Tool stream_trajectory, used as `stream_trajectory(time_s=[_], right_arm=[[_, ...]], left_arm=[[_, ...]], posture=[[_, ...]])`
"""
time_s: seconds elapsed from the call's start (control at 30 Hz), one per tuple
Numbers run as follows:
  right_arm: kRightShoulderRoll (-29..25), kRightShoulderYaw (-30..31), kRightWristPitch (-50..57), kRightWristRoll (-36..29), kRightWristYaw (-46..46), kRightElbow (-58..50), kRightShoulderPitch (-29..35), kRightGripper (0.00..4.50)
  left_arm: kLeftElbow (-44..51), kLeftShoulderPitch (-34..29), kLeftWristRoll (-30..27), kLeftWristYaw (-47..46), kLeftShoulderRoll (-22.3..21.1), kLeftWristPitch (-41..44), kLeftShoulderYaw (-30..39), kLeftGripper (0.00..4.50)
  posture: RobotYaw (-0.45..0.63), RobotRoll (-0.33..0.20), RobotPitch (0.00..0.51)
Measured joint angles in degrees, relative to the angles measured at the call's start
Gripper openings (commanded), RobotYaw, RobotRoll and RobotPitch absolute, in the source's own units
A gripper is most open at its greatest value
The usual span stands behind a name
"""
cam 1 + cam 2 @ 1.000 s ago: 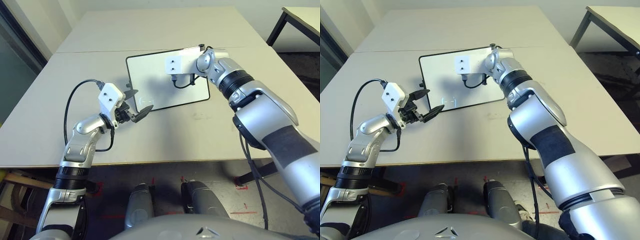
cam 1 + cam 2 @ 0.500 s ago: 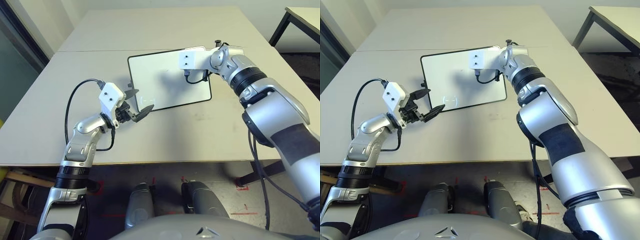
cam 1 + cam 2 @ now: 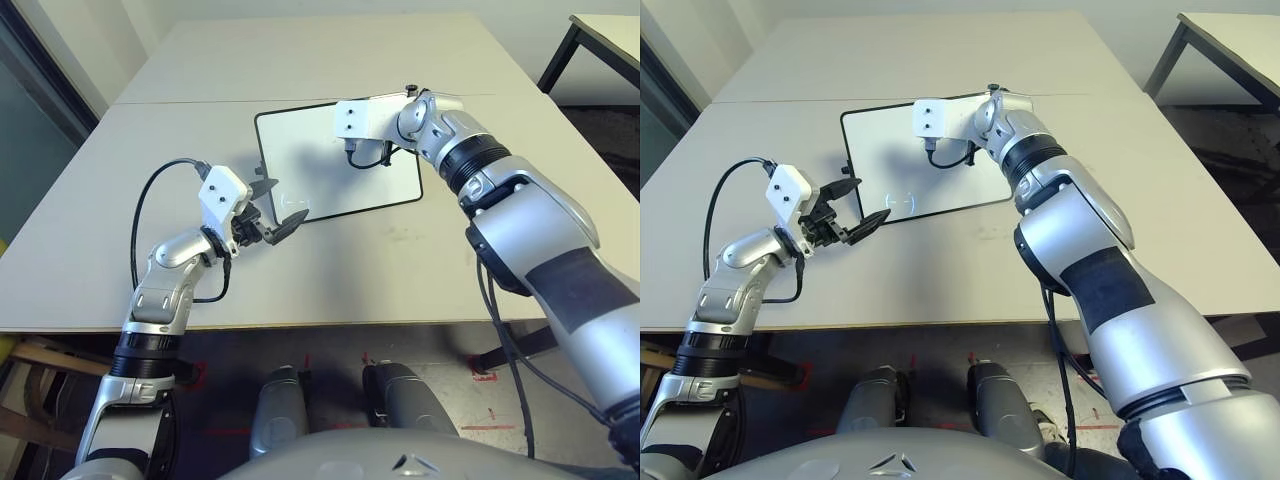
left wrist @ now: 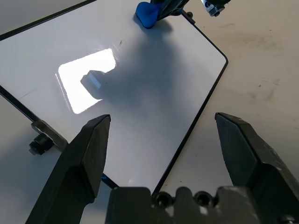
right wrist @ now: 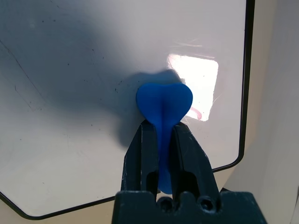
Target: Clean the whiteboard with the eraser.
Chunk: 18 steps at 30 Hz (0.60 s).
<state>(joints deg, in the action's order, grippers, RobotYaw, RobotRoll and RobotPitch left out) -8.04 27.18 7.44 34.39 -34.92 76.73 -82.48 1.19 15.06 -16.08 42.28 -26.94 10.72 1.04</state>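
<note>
Blue and bone-shaped, the eraser (image 5: 163, 105) sat pinched between the two black fingers (image 5: 189, 156) of my right hand (image 5: 161, 154), which was clamped shut on its narrow waist, the rounded lobe poking out past the tips and held above the whiteboard (image 3: 320, 170). I judged that waist the right place to hold it: the lobes either side should stop it sliding through. It looked light and slightly yielding, so a firm pinch seemed safe, though I would not lean hard. A faint red trace (image 5: 196, 113) lay on the board just at the eraser's 3 o'clock. The board itself looked glossy, thin and stiff, flat on the desk (image 3: 330, 270), probably prone to skating under a sideways wipe. My left hand (image 3: 266, 212) hovered at the board's 7 o'clock corner, fingers spread wide and empty, near the side knob (image 4: 39, 142), well placed to steady the frame.
</note>
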Motion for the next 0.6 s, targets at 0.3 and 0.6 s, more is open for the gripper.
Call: stream_trajectory(time_s=[0.3,0.6], right_arm=[[-1.4,1.3,0.4,1.3,1.3,0.4,0.0,0.12],[-3.5,1.1,1.9,1.7,2.4,0.7,0.3,0.12]], left_arm=[[0.2,-0.4,0.0,-0.2,0.5,0.0,0.0,4.5],[0.2,-0.5,0.1,-0.2,0.7,0.0,0.0,4.5]], posture=[[0.02,0.0,0.054],[0.0,0.0,0.059]])
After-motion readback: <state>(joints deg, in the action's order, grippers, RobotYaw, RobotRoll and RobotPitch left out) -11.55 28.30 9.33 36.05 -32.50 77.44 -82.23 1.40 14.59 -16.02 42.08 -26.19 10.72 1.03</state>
